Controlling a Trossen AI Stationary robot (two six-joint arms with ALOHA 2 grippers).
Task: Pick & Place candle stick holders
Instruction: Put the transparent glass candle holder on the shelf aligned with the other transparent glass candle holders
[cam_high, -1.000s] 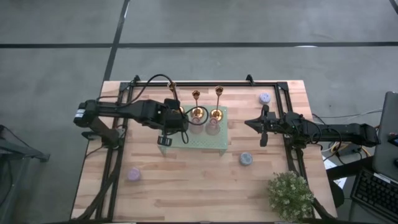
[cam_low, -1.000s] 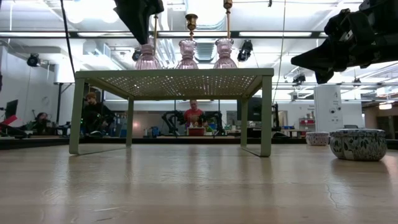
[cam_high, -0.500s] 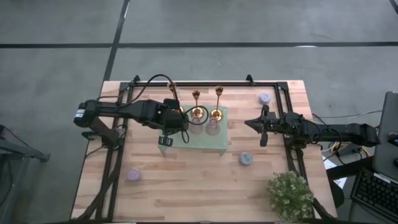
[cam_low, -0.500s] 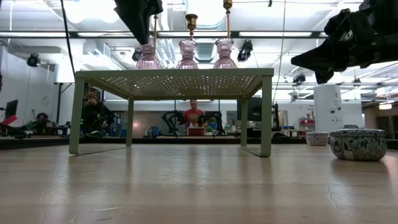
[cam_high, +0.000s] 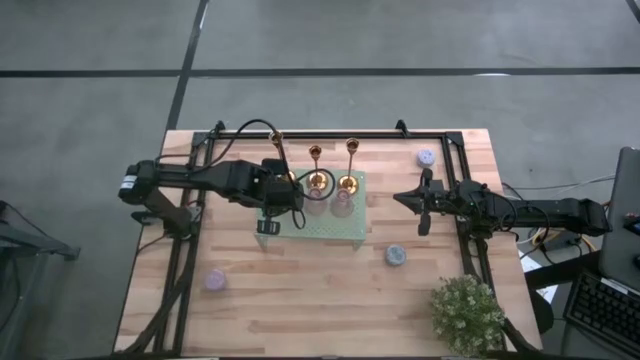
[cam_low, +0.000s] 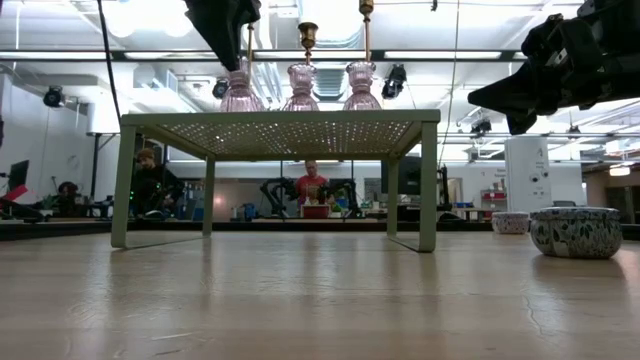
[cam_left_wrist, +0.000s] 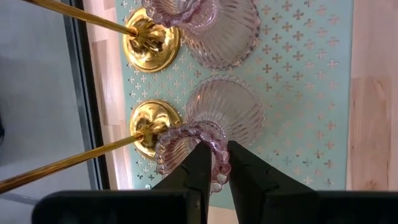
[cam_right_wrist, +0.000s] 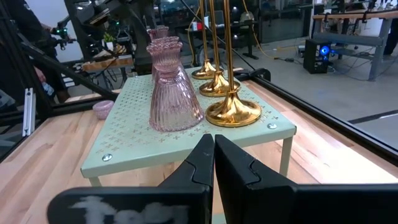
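- Standing on a pale green perforated riser (cam_high: 335, 225) near the desk's (cam_high: 300, 310) back edge, the three candle stick holders (cam_high: 316, 180) form a row along its rear side, each just behind a ribbed pink glass vase (cam_right_wrist: 171, 93).
- Open wood lies in front of the riser; a potted plant (cam_high: 466, 312) fills the front right corner, and small round pieces (cam_high: 395, 255) sit well apart from the riser.
- Each holder is upright, its long thin stem rising from a round gold base (cam_left_wrist: 150, 124).
- The left end effector (cam_left_wrist: 214, 163) hangs over the riser's left end, fingers narrowly spread astride the beaded rim of a pink vase (cam_left_wrist: 214, 121), the nearest gold base just beside it.
- The right end effector (cam_right_wrist: 213, 149) waits right of the riser, fingers pressed together, holding nothing.
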